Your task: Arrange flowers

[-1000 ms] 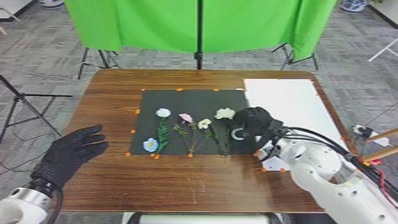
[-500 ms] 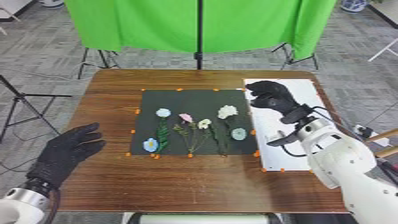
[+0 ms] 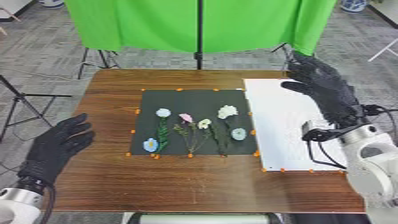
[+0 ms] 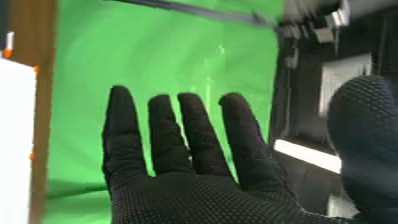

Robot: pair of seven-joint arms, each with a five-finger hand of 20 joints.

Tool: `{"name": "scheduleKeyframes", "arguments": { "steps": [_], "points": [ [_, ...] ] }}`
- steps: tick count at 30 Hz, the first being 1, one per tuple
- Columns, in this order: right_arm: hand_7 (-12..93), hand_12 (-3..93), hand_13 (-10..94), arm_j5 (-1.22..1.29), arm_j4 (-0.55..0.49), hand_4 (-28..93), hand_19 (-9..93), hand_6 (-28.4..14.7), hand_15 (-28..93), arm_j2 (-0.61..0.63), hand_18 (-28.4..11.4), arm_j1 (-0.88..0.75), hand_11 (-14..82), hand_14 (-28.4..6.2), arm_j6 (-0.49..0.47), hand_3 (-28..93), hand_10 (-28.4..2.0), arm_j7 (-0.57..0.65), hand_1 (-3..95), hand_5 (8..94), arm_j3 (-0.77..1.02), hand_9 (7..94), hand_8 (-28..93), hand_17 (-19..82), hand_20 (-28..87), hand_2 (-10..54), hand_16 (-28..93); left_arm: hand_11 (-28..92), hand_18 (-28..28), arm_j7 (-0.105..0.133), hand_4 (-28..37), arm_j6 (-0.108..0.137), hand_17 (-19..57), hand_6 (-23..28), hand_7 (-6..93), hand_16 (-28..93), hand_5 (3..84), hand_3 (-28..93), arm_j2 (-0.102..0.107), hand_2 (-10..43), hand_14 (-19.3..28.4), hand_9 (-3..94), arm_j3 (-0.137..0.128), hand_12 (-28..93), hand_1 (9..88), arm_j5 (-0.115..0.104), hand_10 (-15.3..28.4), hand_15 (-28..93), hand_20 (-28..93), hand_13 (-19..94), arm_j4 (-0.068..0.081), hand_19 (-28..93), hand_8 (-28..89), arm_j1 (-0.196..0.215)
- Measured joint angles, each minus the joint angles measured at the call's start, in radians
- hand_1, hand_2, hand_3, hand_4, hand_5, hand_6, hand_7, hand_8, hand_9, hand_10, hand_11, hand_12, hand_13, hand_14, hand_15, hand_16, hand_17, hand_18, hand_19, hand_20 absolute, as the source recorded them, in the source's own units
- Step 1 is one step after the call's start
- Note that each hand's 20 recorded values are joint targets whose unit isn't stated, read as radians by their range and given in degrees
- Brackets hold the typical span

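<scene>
Right robot hand (image 3: 326, 94) shifted outward, fingers straight

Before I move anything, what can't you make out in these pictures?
White sheet: partly hidden by the right arm, head view.
Right hand: palm cut off by the bottom edge, right wrist view.
Background gear: blurred, right wrist view.

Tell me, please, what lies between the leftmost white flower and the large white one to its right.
In the head view, a pink flower and a small cream flower lie between them.
</scene>
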Motion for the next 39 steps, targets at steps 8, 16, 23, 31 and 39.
{"name": "scheduleKeyframes", "arguments": {
  "steps": [8, 16, 23, 31, 39],
  "points": [
    [6, 22.1, 18, 0.072, -0.056, -27, 34, -3.9, -4, -0.122, -18.8, -0.138, 1.0, -10.1, -0.078, 81, -10.8, 0.047, 11.6, 26.8, 0.122, 26.4, -8, -4, 18, -4.4, 41, 18, 24.0, 0.106, -28.3, 0.043, -13.4, 2.1, 22.8, -2, 20.9, 68, -0.004, -4.5, 13.4, 13.7, 0.038, 14, 21.9, -0.003, 8.8, 23, 2, 9, -0.002, 48, -12, -0.001],
    [8, 23.0, 20, -0.037, -0.064, -27, 38, -4.3, -2, -0.259, -20.0, -0.172, 3.9, -10.5, -0.121, 81, -12.5, 0.074, 12.1, 28.6, 0.140, 28.2, -8, -4, 19, -4.6, 43, 20, 22.4, 0.150, -28.3, 0.059, -13.5, 2.6, 24.5, 0, 22.5, 71, -0.020, -4.4, 13.1, 15.4, 0.092, 15, 22.0, -0.006, 9.3, 26, 2, 11, -0.004, 47, -13, -0.027],
    [8, 22.5, 20, -0.018, -0.064, -27, 38, -4.2, -1, -0.287, -19.8, -0.176, 4.2, -10.5, -0.100, 82, -12.5, 0.088, 12.4, 28.4, 0.128, 28.0, -8, -3, 18, -4.7, 42, 22, 21.6, 0.133, -28.3, 0.047, -13.4, 3.0, 24.6, -1, 23.9, 71, -0.028, -3.2, 13.3, 16.7, 0.121, 15, 22.4, -0.007, 10.0, 28, 3, 12, -0.006, 47, -13, -0.068],
    [9, 22.5, 21, -0.030, -0.071, -27, 39, -4.5, 0, -0.289, -20.0, -0.187, 4.9, -10.5, -0.117, 82, -12.9, 0.089, 12.9, 28.4, 0.124, 28.3, -8, -3, 19, -4.4, 41, 23, 21.1, 0.113, -28.3, 0.045, -12.8, 3.2, 25.2, -1, 24.3, 72, -0.038, -2.5, 13.5, 17.2, 0.147, 14, 23.0, 0.011, 10.2, 30, 4, 12, 0.012, 48, -13, -0.087],
    [10, 22.1, 21, -0.027, -0.068, -27, 40, -4.6, 3, -0.268, -20.2, -0.178, 6.4, -10.5, -0.058, 83, -13.1, 0.096, 13.1, 29.1, 0.060, 28.9, -9, -3, 19, -4.2, 39, 25, 21.2, 0.088, -28.3, 0.015, -12.2, 3.5, 25.7, -2, 24.7, 72, -0.057, -2.1, 13.8, 17.7, 0.190, 14, 23.7, 0.028, 10.6, 33, 5, 13, 0.065, 49, -14, -0.134]
  ]
}}
